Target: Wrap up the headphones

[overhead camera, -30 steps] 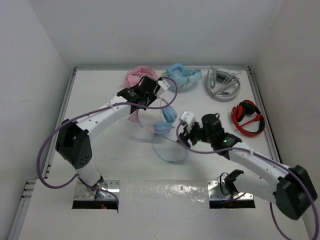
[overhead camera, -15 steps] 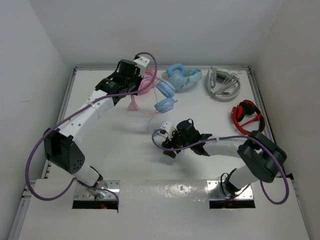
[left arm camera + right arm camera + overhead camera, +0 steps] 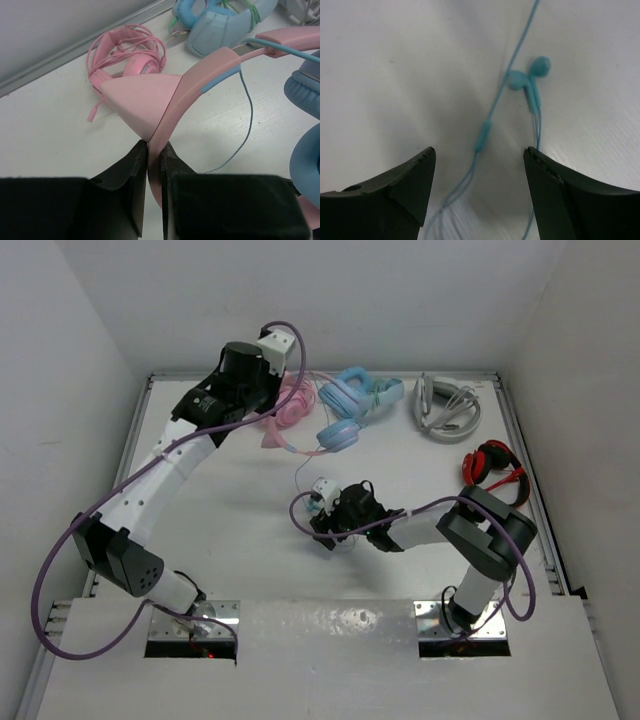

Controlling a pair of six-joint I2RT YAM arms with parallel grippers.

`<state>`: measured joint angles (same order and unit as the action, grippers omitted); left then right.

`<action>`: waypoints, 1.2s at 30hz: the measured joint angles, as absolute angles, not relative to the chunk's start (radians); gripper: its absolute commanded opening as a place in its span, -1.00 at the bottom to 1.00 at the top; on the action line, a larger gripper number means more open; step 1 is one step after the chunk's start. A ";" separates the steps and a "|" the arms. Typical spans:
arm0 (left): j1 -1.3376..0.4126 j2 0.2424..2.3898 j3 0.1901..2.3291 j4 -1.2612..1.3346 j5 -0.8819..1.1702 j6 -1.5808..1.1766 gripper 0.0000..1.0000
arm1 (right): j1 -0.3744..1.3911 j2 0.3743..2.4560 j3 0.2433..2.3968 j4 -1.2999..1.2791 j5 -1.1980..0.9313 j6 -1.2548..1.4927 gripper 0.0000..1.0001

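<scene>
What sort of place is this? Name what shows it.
Probably a robot lab cell: white table boxed by plain walls, left arm and right arm bolted at its near edge, headphone sets along the back.

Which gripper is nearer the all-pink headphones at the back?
Left. The left gripper, shut on the cat-eared headband, is high above the table but nearer the all-pink headphones; the right gripper hangs open mid-table over the blue cable.

Bright, even white light all round; shadows on the table (image 3: 230, 530) are faint. Glare streaks the metal strip (image 3: 330, 618) at bottom centre. The right wrist view looks soft.
</scene>
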<state>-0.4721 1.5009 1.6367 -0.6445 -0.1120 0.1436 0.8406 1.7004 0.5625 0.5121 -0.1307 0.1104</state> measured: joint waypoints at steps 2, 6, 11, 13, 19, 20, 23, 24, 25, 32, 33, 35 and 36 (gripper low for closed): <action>-0.472 1.501 1.669 -0.655 -0.110 0.140 -1.00 | 0.841 1.727 0.578 0.532 -0.091 0.115 0.37; -0.472 1.501 1.745 -0.667 -0.107 0.130 -1.00 | 0.841 1.798 0.661 0.545 -0.053 0.125 0.34; -0.472 1.501 1.816 -0.677 -0.107 0.126 -1.00 | 0.842 1.808 0.688 0.588 -0.022 0.136 0.47; -0.472 1.501 1.829 -0.679 -0.112 0.126 -1.00 | 0.842 1.806 0.702 0.611 0.018 0.145 0.51; -0.472 1.501 1.835 -0.692 -0.120 0.126 -1.00 | 0.842 1.859 0.855 0.615 0.126 0.156 0.31; -0.472 1.501 1.837 -0.698 -0.120 0.126 -1.00 | 0.842 1.880 0.888 0.612 0.142 0.162 0.30; -0.472 1.501 1.848 -0.701 -0.119 0.123 -1.00 | 0.842 1.938 0.952 0.603 0.182 0.184 0.05; -0.472 1.501 1.852 -0.702 -0.118 0.122 -1.00 | 0.842 1.954 0.957 0.604 0.191 0.189 -0.06; -0.472 1.501 1.857 -0.702 -0.119 0.121 -1.00 | 0.842 1.971 0.957 0.603 0.205 0.196 -0.18; -0.472 1.498 1.871 -0.701 -0.145 0.122 -1.00 | 0.842 2.030 0.958 0.561 0.291 0.240 -1.00; -0.472 1.498 1.872 -0.701 -0.151 0.122 -1.00 | 0.842 2.030 0.957 0.564 0.293 0.243 -1.00; -0.472 1.498 1.874 -0.700 -0.168 0.122 -1.00 | 0.848 2.018 0.935 0.572 0.299 0.250 -1.00; -0.472 1.498 1.874 -0.699 -0.180 0.122 -1.00 | 0.855 2.003 0.910 0.575 0.303 0.251 -1.00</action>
